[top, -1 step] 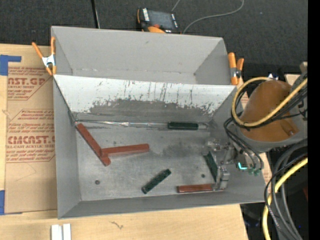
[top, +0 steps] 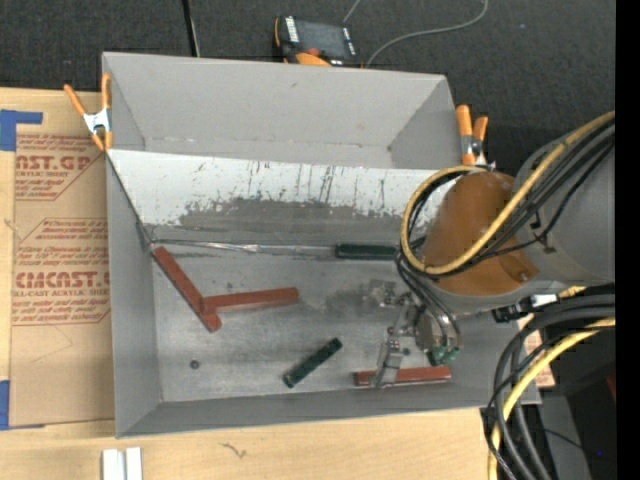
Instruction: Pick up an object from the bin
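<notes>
pincer [top: 393,360]: low over small red bar [top: 425,375], near right; open or closed, can't tell
left: dark green stick [top: 312,362]
far left: red L-piece [top: 190,288]

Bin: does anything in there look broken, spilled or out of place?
Nothing looks spilled or broken. The back wall is scuffed with dark streaks, which looks like plain wear. The red strip lies flat at the lower right, by the claw.

A robotics lab test station: a cabled industrial arm [top: 592,218] with an orange wrist cover [top: 480,236] leans over a scuffed grey metal bin [top: 270,113] set on a pale wooden table [top: 300,450], dark carpet [top: 560,28] beyond.
</notes>
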Robot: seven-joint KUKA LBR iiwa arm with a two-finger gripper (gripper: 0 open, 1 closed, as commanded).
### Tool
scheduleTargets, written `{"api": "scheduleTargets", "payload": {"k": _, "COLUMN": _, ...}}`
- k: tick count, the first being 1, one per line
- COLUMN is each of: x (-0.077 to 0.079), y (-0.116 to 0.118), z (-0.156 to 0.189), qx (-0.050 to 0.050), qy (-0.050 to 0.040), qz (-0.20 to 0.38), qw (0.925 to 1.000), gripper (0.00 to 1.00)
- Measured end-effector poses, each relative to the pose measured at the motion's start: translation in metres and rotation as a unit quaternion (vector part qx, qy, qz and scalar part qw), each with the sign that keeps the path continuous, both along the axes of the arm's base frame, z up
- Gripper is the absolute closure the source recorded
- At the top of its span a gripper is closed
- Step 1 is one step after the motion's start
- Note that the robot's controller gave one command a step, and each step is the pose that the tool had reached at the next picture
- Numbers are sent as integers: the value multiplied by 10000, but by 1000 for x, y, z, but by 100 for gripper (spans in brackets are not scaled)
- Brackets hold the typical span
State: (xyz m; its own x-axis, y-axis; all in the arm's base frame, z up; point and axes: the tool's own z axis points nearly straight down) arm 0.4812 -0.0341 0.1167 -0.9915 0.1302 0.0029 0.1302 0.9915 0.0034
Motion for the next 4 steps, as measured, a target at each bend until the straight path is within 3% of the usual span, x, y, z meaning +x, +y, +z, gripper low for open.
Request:
{"api": "scheduleTargets", "payload": {"k": 1, "x": 17, "y": 56, "z": -45, "qx": -6, "qy": 0, "qz": 675, "qw": 9977, "gripper": 0}}
{"api": "scheduleTargets", "payload": {"k": 2, "x": 17, "y": 53, "z": -43, "qx": -18, "qy": -7, "qz": 654, "qw": 9979, "gripper": 100}}
{"api": "scheduleTargets", "payload": {"k": 3, "x": 21, "y": 53, "z": 82, "qx": -16, "qy": -59, "qz": 734, "qw": 9973, "gripper": 100}}
{"api": "scheduleTargets", "payload": {"k": 4, "x": 34, "y": -6, "z": 207, "qx": -35, "qy": -65, "qz": 1904, "qw": 9817, "gripper": 100}}
